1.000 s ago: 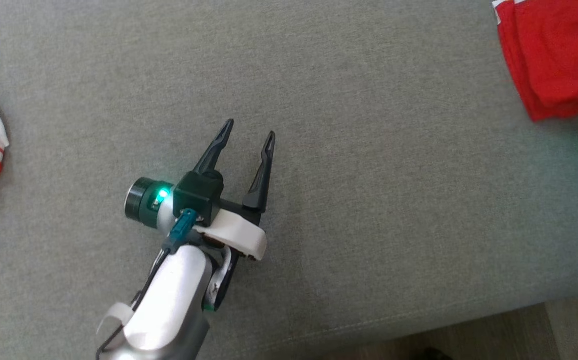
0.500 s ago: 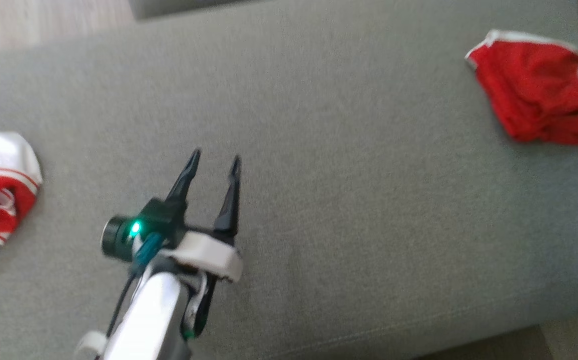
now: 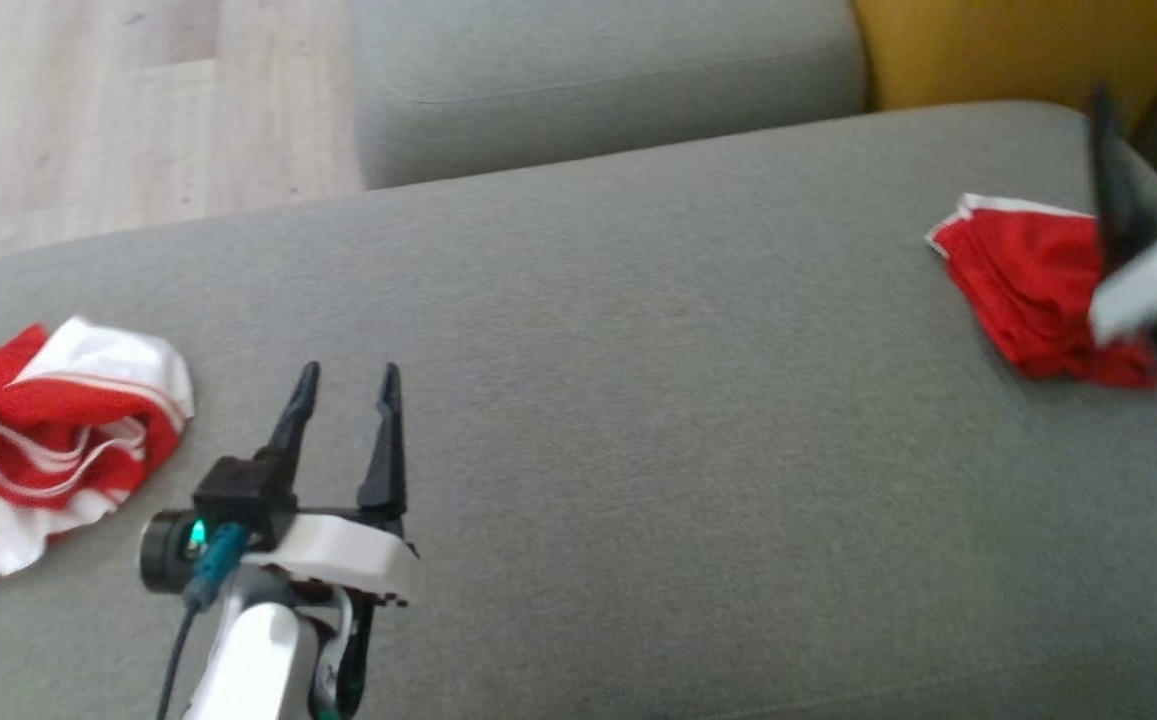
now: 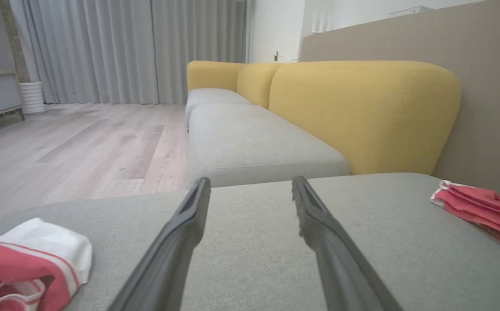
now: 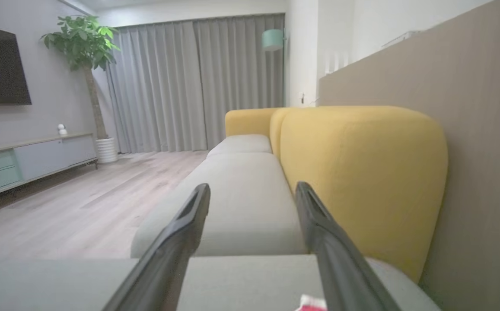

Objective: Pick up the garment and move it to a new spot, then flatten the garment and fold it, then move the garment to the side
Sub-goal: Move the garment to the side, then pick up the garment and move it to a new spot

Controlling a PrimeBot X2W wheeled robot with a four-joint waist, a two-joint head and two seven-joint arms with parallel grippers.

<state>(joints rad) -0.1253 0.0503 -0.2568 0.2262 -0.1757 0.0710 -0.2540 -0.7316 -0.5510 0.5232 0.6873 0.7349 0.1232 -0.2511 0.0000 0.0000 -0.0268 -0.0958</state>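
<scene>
My left tool (image 3: 350, 378) and right tool (image 5: 253, 190) stand apart, empty. The folded red garment (image 3: 1023, 290) lies on the sofa (image 3: 638, 350), far right, seemingly finished. A crumpled garment (image 3: 48, 430) waits at left.

Grey sofa (image 3: 638, 400), yellow backrest (image 4: 362, 116), wooden floor (image 4: 81, 147) (curtains (image 5: 198, 82) drawn).
</scene>
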